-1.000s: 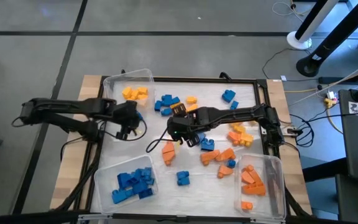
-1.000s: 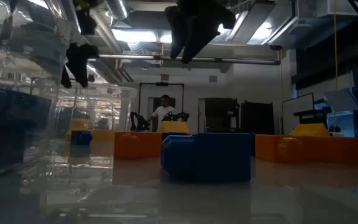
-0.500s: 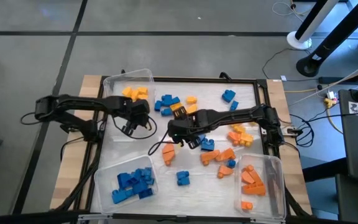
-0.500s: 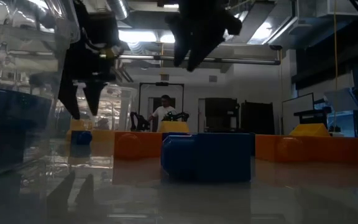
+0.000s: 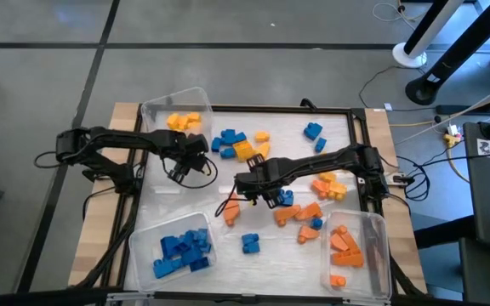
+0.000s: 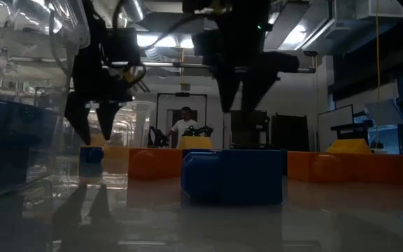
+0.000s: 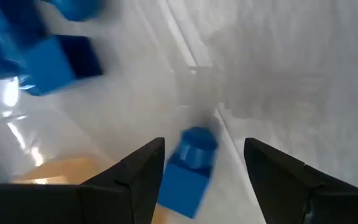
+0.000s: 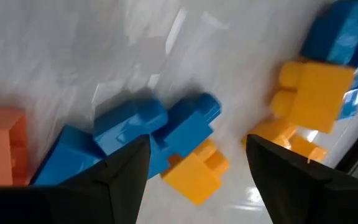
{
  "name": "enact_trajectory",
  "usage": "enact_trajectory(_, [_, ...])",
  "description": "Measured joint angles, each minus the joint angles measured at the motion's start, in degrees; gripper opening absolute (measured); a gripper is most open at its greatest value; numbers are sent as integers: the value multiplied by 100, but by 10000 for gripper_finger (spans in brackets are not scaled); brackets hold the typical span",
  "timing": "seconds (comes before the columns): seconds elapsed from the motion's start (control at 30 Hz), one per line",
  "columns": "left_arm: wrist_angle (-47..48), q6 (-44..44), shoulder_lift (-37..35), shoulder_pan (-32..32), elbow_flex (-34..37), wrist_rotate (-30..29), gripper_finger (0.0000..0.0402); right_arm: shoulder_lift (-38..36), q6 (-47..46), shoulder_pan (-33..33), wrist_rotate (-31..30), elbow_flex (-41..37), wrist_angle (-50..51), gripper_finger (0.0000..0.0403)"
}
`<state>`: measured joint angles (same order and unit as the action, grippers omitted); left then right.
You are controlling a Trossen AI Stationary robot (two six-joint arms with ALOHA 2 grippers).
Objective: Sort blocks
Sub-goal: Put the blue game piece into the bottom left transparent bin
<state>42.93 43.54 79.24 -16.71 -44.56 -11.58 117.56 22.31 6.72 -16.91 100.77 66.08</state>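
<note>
Stage of work: pick approach on both sides, sorting part done. Across the table's middle, loose blocks point(image 5: 300, 212) in blue, orange and yellow; further ones already in the yellow bin point(image 5: 153, 111), blue bin point(image 5: 139, 246) and orange bin point(image 5: 374, 231).

At far left: left gripper point(image 7: 204, 152), about half open and empty, poised over one blue brick point(image 7: 190, 171) framed between the fingers. Next: lower, centre on the brick, close, carry to the blue bin.

At centre: right gripper point(image 8: 197, 149), likewise part open and empty, above a blue brick point(image 8: 166, 127) touching a yellow brick point(image 8: 197, 169). Next: choose one only, and descend without catching the neighbour.

Hard to make out: left wrist view smeared, so brick probably on the table surface, not confirmed. In the low view, both grippers in dark outline only; fingertip height above the table not readable.
</note>
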Motion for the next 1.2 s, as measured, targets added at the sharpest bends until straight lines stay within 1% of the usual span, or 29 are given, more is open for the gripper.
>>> enact_trajectory(0.23, [-227, 199, 11, 0, 339, -38, 210, 2, -136, 2, 2, -164, -15, 264])
enact_trajectory(0.5, [-932, 661, 9, 2, 613, -106, 210, 2, -148, 5, 2, -166, -222, 264])
enact_trajectory(0.7, [-911, 675, 7, -153, 763, -108, 210, 2, -149, 7, 2, -166, -231, 264])
enact_trajectory(0.9, [-911, 678, 4, -357, 767, -110, 208, 2, -149, 7, 2, -166, -233, 264])
enact_trajectory(1.03, [-908, 681, 4, -376, 767, -110, 182, 2, -147, 7, 2, -166, -231, 264])
enact_trajectory(1.2, [-893, 676, 2, -376, 767, -110, 122, 2, -146, 7, 2, -166, -231, 264])
